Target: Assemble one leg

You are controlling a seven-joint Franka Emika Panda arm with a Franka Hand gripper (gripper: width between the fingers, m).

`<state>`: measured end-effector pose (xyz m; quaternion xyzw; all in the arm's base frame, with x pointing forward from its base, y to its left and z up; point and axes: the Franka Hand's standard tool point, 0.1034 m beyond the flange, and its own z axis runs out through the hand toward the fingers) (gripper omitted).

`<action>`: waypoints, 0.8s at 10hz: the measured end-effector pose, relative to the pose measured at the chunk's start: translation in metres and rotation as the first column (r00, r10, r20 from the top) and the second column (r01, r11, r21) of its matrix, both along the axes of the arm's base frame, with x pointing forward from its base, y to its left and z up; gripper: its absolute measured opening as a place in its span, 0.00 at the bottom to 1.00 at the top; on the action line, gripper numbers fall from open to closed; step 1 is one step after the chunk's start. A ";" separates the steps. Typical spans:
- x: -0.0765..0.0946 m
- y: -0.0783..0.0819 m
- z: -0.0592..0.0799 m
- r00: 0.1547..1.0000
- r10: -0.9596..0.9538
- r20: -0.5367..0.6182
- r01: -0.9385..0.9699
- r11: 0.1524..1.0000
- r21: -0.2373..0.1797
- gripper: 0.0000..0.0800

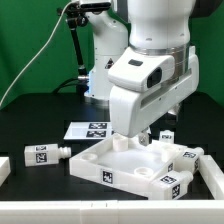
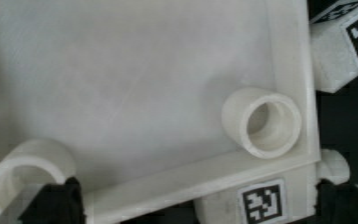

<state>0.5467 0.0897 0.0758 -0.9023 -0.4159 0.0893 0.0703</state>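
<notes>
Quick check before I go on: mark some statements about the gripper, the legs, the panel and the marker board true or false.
1. The gripper holds a leg. False: its fingers stand apart over the panel, with no leg between them.
2. A leg lies on its side on the table, at the exterior view's left of the panel. True.
3. The wrist view shows a round socket standing up from the panel. True.
4. The marker board lies on top of the panel. False: it lies flat on the table, beyond the panel in the exterior view.
</notes>
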 end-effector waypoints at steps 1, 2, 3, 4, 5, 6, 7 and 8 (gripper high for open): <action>0.004 -0.011 -0.001 0.991 0.103 0.085 -0.106 0.994 0.024 0.81; -0.009 -0.024 -0.003 0.975 0.172 0.141 -0.178 0.984 0.028 0.81; -0.023 -0.030 -0.007 0.961 0.231 0.152 -0.239 0.971 0.031 0.81; -0.029 -0.031 -0.012 0.948 0.266 0.173 -0.276 0.961 0.031 0.81; -0.029 -0.032 -0.013 0.952 0.258 0.165 -0.267 0.963 0.031 0.81; -0.029 -0.032 -0.013 0.952 0.257 0.166 -0.266 0.963 0.031 0.81; -0.029 -0.032 -0.013 0.952 0.258 0.165 -0.266 0.963 0.032 0.81; -0.030 -0.031 -0.014 0.954 0.253 0.163 -0.262 0.965 0.031 0.81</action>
